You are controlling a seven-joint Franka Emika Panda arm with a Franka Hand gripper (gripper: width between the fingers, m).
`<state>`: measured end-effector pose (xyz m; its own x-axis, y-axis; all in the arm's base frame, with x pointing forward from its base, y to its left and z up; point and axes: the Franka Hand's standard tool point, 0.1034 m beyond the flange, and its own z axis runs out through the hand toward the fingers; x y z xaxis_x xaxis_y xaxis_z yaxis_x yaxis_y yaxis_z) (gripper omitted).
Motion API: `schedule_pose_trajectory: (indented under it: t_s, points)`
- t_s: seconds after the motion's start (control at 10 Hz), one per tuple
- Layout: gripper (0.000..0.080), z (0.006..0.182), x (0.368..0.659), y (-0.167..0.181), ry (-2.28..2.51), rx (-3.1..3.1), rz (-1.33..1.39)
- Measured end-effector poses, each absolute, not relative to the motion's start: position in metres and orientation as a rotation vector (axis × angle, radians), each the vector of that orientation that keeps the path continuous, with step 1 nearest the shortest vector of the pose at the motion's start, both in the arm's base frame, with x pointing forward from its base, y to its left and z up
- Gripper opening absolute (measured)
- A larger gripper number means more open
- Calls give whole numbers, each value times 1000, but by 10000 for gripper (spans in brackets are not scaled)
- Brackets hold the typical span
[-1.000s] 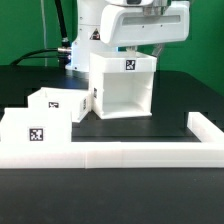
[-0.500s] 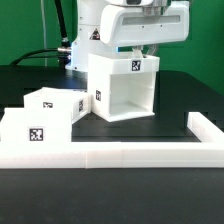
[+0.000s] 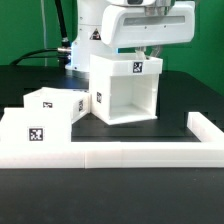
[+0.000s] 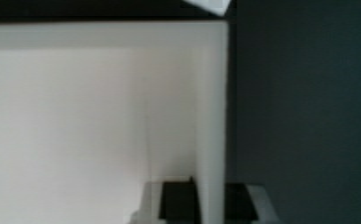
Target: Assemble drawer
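The white cube-like drawer housing (image 3: 125, 88) stands on the black table with its open side toward the camera, turned a little so a tagged side face shows. My gripper (image 3: 147, 52) comes down from above and is shut on the housing's top right wall. In the wrist view the thin white wall (image 4: 209, 110) runs between my two dark fingers (image 4: 248, 203), with my gripper (image 4: 209, 203) closed around it. Two small white tagged trays (image 3: 57, 104) (image 3: 33, 132) sit one behind the other at the exterior view's left.
A long low white L-shaped wall (image 3: 140, 154) runs along the front and turns back at the exterior view's right (image 3: 207, 128). The robot's base (image 3: 92, 35) and black cables stand behind the housing.
The housing has turned in my grip, so its tagged side face now shows more, and it has shifted slightly toward the exterior view's right. The rear tray has turned and shifted slightly left; the front one has not moved.
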<state>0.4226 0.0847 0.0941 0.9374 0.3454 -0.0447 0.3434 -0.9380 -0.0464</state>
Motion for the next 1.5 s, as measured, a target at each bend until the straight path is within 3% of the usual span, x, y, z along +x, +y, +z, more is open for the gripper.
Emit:
schedule_pose_trajectory:
  t_s: [0.6,0.9,1.3,1.5]
  points:
    - [38,95,501,93,-318,-3068,-39]
    - [38,95,522,82,-229,-3063,-74]
    - [38,97,588,97,-32,-3039,-164]
    - [38,98,599,101,-41,-3033,-200]
